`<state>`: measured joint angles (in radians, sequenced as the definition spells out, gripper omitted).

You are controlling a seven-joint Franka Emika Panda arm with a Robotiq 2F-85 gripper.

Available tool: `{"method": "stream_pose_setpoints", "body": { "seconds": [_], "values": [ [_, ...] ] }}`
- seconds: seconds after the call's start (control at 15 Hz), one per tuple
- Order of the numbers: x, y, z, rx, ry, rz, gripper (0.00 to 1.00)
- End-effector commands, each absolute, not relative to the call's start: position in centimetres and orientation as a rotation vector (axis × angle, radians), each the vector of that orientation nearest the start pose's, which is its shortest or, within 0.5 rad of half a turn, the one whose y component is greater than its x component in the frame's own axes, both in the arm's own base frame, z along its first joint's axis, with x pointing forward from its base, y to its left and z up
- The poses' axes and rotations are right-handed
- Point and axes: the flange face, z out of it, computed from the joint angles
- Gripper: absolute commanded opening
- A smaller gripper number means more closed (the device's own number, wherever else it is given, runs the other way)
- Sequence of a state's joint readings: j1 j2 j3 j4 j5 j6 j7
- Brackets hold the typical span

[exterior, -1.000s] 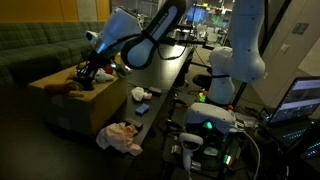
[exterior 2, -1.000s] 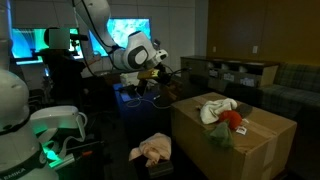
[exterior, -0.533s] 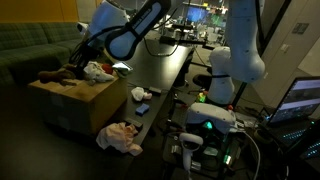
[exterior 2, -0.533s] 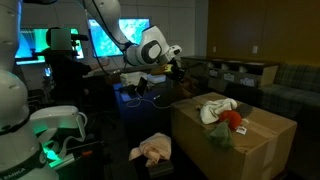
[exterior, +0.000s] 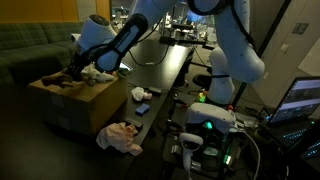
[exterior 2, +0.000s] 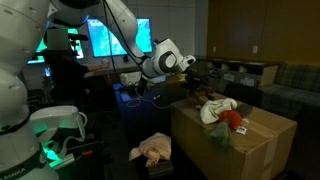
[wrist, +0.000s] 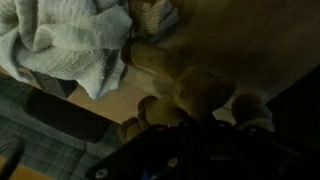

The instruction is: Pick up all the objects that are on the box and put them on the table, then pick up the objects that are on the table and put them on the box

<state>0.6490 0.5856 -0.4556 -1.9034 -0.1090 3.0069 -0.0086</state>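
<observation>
The big brown box [exterior: 85, 105] stands on the long black surface [exterior: 165, 72]. The robot arm reaches out from over the surface to the top of the box. Its claw [exterior: 72, 72] hangs just above the box top. The claw is closed, and it has something in it. In the wrist view the brown plush toy [wrist: 190, 88] is held in the claw, at the box top. The white-grey cloth [wrist: 65, 40] lies bunched up just beside the toy, on the box. In an exterior view a red ball [exterior 2: 233, 119] sits on the box too, right next to that cloth. A pinkish-white cloth [exterior: 120, 137] lies in a heap low down beside the box, not on it. A small pale thing [exterior: 140, 95] lies on the surface, near the box.
</observation>
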Motion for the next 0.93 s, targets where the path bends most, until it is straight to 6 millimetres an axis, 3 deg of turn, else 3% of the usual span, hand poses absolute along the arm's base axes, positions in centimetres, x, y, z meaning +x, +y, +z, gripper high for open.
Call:
{"method": "stream_pose_setpoints", "body": {
  "seconds": [0.0,0.2,0.27,0.33,0.53,0.87],
  "values": [
    [67.6,16.3,27.2,-3.185,-0.664,-1.017,0.03],
    [67.4,15.4,27.4,-3.216,-0.636,-0.970,0.07],
    [67.2,15.2,27.9,-3.221,-0.630,-0.959,0.39],
    [67.1,15.1,28.2,-3.222,-0.620,-0.956,0.40],
    [66.1,14.6,30.9,-3.199,-0.604,-0.974,0.62],
    [62.3,13.8,38.5,-3.103,-0.585,-1.040,0.99]
  ]
}}
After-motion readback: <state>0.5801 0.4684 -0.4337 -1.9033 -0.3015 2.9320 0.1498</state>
